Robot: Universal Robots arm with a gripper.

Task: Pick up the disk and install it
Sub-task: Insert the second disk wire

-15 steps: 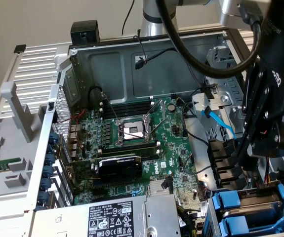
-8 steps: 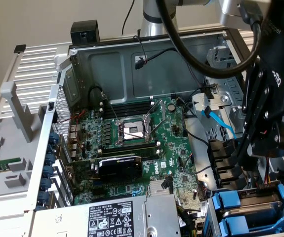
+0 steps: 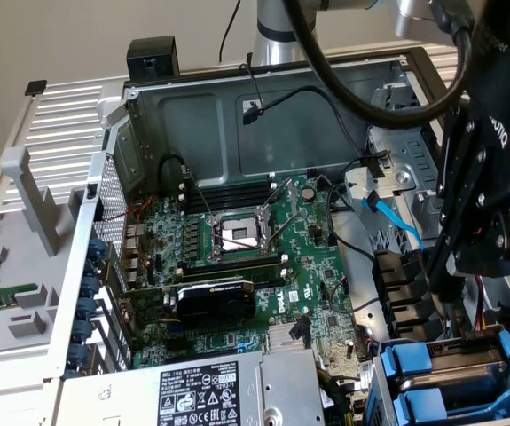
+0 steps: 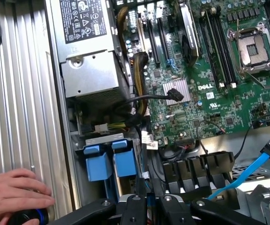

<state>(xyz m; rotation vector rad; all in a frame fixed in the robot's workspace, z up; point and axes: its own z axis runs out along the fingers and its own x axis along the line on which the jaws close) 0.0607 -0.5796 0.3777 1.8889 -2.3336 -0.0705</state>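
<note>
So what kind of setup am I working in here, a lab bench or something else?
Most likely a computer repair or assembly bench: an opened desktop tower case lies on its side, exposing the motherboard, a power supply and blue drive carriers. A person's hand rests beside the case.

The gripper (image 3: 441,275) is cropped by the exterior view's right edge. 2 blue carriers (image 3: 454,386) are cut at the bottom edge; any drive inside is hidden.
</note>
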